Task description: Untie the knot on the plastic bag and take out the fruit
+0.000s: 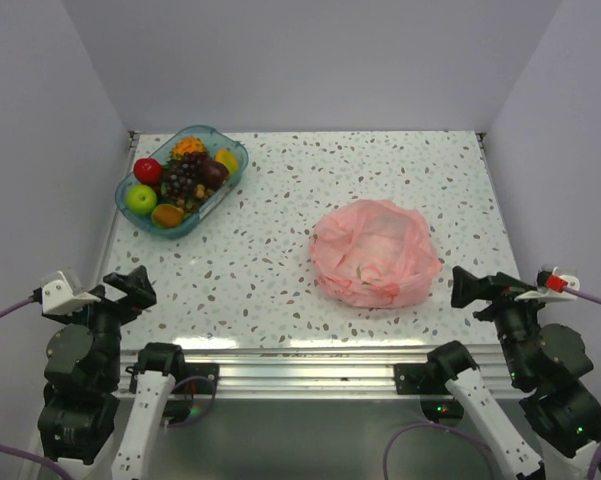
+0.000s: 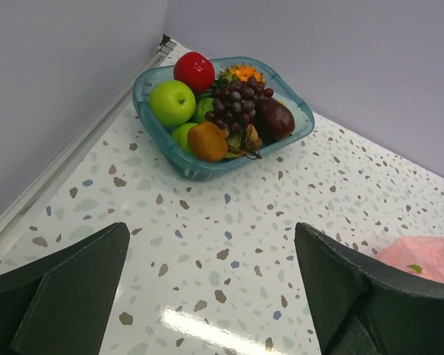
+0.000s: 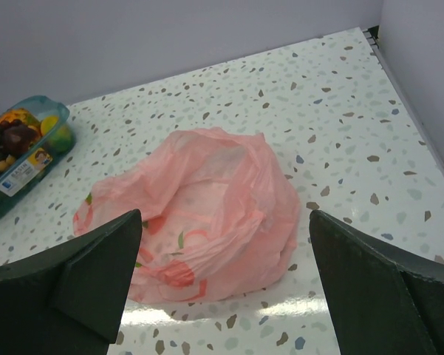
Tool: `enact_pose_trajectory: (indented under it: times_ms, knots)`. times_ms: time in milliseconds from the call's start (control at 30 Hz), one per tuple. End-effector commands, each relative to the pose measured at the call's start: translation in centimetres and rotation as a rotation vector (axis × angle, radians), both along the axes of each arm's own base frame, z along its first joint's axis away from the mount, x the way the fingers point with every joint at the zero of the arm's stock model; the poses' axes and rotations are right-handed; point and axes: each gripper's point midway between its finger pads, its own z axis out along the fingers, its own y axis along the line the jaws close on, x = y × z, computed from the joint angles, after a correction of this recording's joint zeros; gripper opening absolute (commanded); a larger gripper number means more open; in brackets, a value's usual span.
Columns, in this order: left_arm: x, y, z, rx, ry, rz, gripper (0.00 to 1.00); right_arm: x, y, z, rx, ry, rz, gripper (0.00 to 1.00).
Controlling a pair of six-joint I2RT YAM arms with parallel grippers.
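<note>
While both arms sit folded at the near edge of the worktop [image 1: 270, 235], the plastic bag [image 1: 375, 253] lies on the right half of the surface, ahead of the right gripper [image 3: 225, 218] and apart from it. The bag is slack and flattened into a rough oval. Its long axis runs left to right across the worktop, and its mouth faces upward, with the rim in loose folds. Red and green print shows through the pink film.

The fruit is in the blue tray [image 2: 199, 171] at the far left corner, well apart from the bag. The tray's long axis runs diagonally, from near-left to far-right. A green apple [image 2: 171, 102] sits at the tray's left end, just beside a red apple [image 2: 194, 71]. A bunch of dark grapes [image 2: 238, 100] fills the middle, and a dark red fruit [image 2: 275, 118] lies to its right. A label [image 3: 18, 174] is stuck to the tray's side wall.

The left gripper [image 2: 210, 229] points toward the tray; its fingers are spread wide with nothing between them. The right gripper is likewise spread wide and grasps nothing.
</note>
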Motion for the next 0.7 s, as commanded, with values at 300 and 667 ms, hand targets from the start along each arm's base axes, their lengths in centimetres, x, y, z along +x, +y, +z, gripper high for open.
enact_pose_trajectory:
  times_ms: [300, 667]
  knots:
    - [-0.3, -1.6, -4.4, -0.031, -0.037, -0.086, 1.0, 0.7, 2.2, -0.8, 0.066, -0.075, 0.094, 0.99]
    - [-0.2, -1.7, -3.6, -0.034, -0.056, -0.094, 1.0, 1.1, 3.3, -1.8, 0.072, -0.064, 0.141, 0.99]
